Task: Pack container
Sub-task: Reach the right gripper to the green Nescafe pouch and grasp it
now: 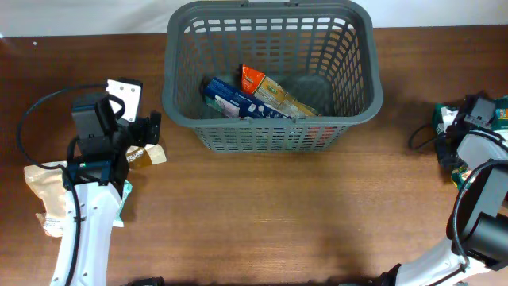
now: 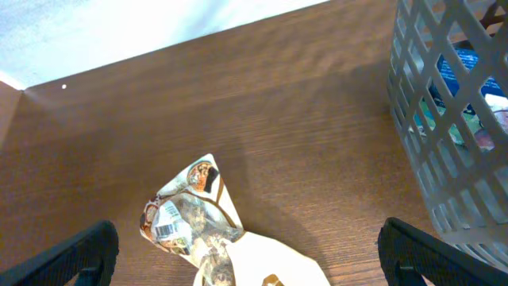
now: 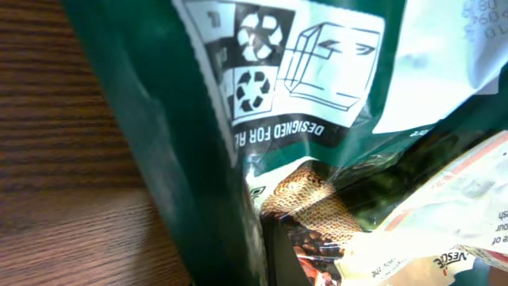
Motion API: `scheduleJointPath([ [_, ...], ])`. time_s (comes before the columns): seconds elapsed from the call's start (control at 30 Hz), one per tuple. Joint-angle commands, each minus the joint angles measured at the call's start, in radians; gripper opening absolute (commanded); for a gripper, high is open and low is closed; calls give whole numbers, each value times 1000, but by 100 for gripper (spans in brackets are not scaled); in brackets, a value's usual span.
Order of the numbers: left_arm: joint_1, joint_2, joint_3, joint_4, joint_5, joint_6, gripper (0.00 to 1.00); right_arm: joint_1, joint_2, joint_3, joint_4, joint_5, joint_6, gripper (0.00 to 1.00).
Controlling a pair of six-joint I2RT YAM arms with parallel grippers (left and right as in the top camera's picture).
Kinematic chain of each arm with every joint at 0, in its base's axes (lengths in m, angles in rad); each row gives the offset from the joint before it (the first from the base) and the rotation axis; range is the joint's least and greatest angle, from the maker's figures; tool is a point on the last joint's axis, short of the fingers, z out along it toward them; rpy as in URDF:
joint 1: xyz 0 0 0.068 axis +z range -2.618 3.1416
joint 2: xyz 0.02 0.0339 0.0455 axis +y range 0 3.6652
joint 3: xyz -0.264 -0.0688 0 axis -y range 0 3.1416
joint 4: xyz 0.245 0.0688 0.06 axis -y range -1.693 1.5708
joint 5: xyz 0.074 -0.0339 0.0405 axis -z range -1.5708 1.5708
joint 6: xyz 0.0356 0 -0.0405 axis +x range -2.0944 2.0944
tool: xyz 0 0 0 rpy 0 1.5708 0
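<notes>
The dark grey slotted basket (image 1: 173, 71) stands at the back centre and holds a blue packet (image 1: 230, 99) and an orange-yellow packet (image 1: 274, 91). Its lattice wall fills the right of the left wrist view (image 2: 444, 119). My left gripper (image 1: 151, 131) is open, high over the table left of the basket. A small cream-and-brown packet (image 1: 147, 156) lies below its jaws (image 2: 246, 238) on the wood, and its printed end shows there too (image 2: 190, 214). My right gripper (image 1: 464, 119) is at the far right edge, pressed into a dark green packet (image 3: 159, 119). One finger (image 3: 274, 254) shows near the middle against the film.
A large beige packet (image 1: 44, 191) lies under the left arm near the left edge. A pale printed packet (image 3: 444, 230) lies behind the green one. A white tag (image 1: 123, 89) sits by the left wrist.
</notes>
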Motion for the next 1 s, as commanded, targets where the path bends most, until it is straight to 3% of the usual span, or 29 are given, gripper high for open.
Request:
scheduleJointPath([
  [0.0,3,5,-3,0,3,12,99,27,98,-84,-89,-218,84,4],
  [0.27,3,5,-4,5,4,12,99,99,-35,115,-233,-167,182,4],
  [0.67,3,5,-4,31,4,12,99,177,-130,1027,-543,-379,313,4],
  [0.97,3,5,-3,35,4,12,99,374,-130,1319,-544,-355,336,4],
])
